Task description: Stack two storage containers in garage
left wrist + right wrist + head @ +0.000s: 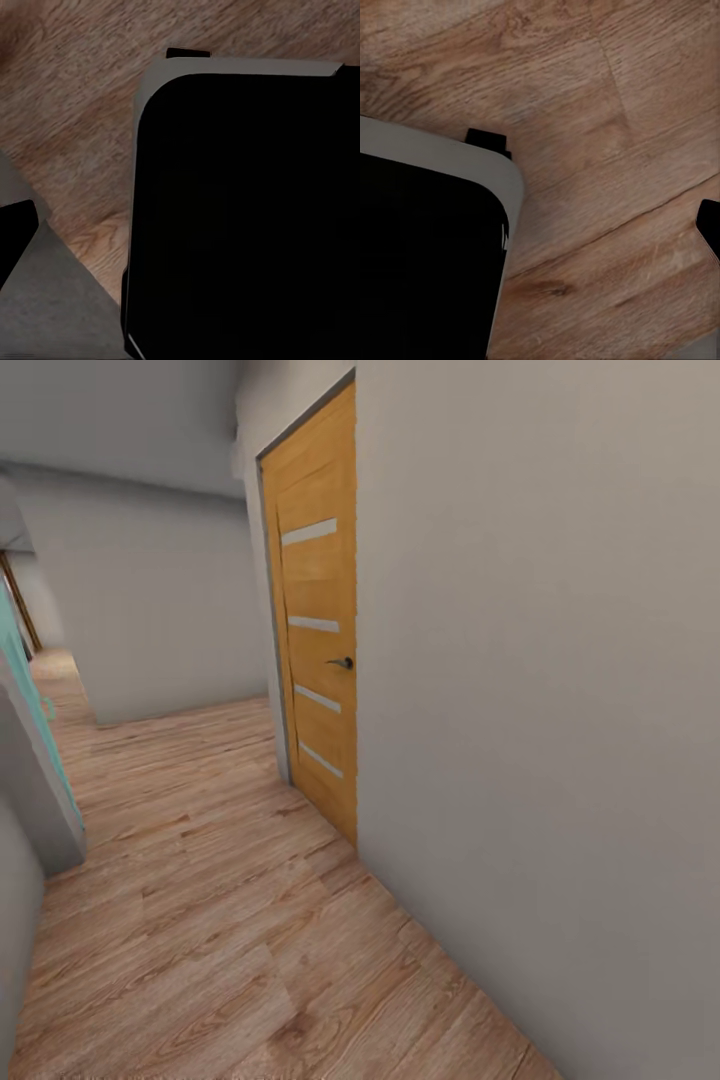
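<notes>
Just a hallway w/ wood plank floor (200,920) — orange door (318,610) shut, grey wall (540,710) on right. Can't tell either pincer's state.

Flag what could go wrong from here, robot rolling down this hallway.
1. The plain grey wall on the right sits very close in the head view; drifting that way could scrape the base or an arm.
2. The orange wooden door with pale slats and a dark lever handle is shut; its handle juts out and could snag.
3. The light wood plank floor narrows between the walls, so turning is tight.
</notes>
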### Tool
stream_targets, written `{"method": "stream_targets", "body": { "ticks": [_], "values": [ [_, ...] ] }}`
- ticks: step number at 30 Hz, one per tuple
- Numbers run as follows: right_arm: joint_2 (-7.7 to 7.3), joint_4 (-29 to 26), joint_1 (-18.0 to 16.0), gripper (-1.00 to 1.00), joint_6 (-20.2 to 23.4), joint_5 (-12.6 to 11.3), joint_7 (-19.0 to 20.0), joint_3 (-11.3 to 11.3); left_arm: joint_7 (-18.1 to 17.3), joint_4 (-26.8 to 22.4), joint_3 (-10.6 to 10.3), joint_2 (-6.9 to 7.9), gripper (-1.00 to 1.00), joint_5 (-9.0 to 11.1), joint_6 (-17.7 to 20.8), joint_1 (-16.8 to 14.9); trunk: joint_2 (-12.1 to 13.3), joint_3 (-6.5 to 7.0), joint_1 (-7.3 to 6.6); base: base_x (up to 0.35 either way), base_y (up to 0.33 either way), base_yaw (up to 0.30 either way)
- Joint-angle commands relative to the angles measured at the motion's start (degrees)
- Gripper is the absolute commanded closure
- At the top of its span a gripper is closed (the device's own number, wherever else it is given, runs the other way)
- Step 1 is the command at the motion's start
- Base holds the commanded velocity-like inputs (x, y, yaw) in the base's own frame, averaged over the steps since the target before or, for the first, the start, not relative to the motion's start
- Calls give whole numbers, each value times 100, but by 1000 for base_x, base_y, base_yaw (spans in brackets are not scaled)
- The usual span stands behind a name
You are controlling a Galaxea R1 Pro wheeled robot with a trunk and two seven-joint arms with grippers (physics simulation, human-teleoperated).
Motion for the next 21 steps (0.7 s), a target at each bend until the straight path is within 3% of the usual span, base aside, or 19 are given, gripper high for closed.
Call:
{"method": "stream_targets", "body": {
  "ticks": [1,21],
  "values": [
    [1,18,-7,-100,-33,-46,-4,47,0,-2,-4,1,-100,53,-11,0,-3,-5,0,0,0,291],
    [-4,18,-7,-100,-78,-82,63,21,0,-5,-3,8,-100,50,-11,0,-3,-5,0,0,0,290]
  ]
}}
